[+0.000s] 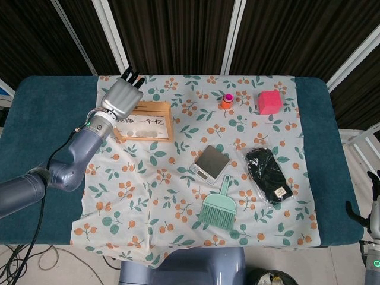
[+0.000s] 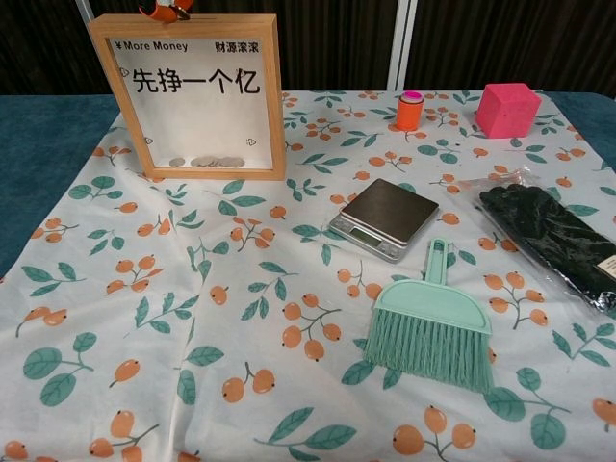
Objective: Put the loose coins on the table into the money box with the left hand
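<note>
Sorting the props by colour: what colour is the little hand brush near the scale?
Mint green, bristles and handle alike; the brush shows best in the chest view.

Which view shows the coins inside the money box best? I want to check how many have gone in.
The chest view: the coins lie along the bottom behind the money box's clear front, facing the camera. The head view looks down on the box, so the coins are only pale blurs, partly beside the left hand.

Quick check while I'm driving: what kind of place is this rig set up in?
Most likely a lab or staged test area, not a home. The teal padded table under a floral cloth holds unrelated props: money box, digital scale, mint brush, pink cube. Dark slatted panels stand behind.
</note>
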